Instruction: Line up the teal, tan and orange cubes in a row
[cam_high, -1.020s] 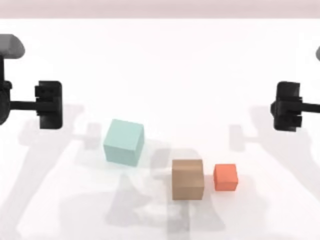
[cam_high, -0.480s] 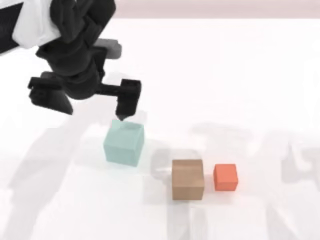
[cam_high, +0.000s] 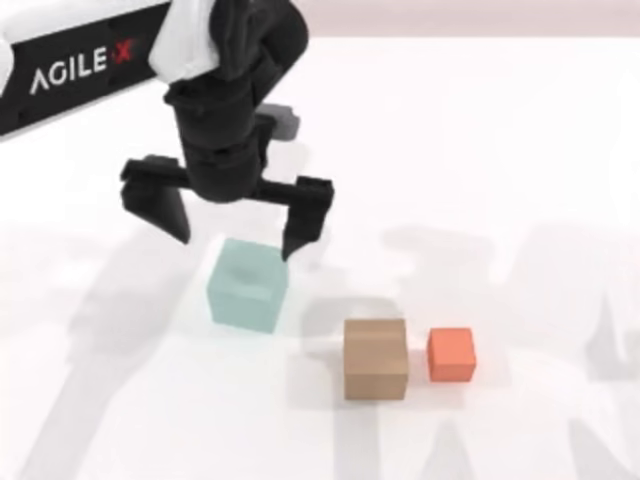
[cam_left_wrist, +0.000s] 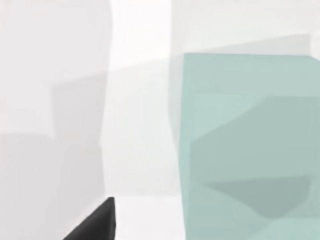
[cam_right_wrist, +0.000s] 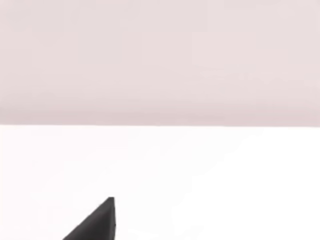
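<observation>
Over on the left of the table (cam_high: 520, 150), the left arm (cam_high: 80, 65) reaches in from the upper corner, white casing with the AgileX lettering on it, and its black left gripper (cam_high: 238, 232) hangs just above the far edge of the teal cube (cam_high: 247, 287). The fingers are spread wide — one fingertip (cam_high: 170, 215) out to the left of the cube, the other (cam_high: 303, 225) by its far right corner — and they have hold of nothing. In the left wrist view the teal cube (cam_left_wrist: 250, 150) fills the lower right of the frame, with a dark finger tip (cam_left_wrist: 97, 222) showing at the edge.

Moving along to the middle, the tan cube (cam_high: 376, 358) sits nearer the front edge, apart from the teal one and set further forward than it. Just beside the tan cube, on its right, with a narrow gap, sits the small orange cube (cam_high: 451, 354) — those two are side by side in line, the teal one is off the line.

The right arm is out of the top view; its wrist view shows only bare table (cam_right_wrist: 200, 175), a pale backdrop (cam_right_wrist: 160, 60) and one dark finger tip (cam_right_wrist: 97, 222), so whether that gripper is open I cannot tell.
</observation>
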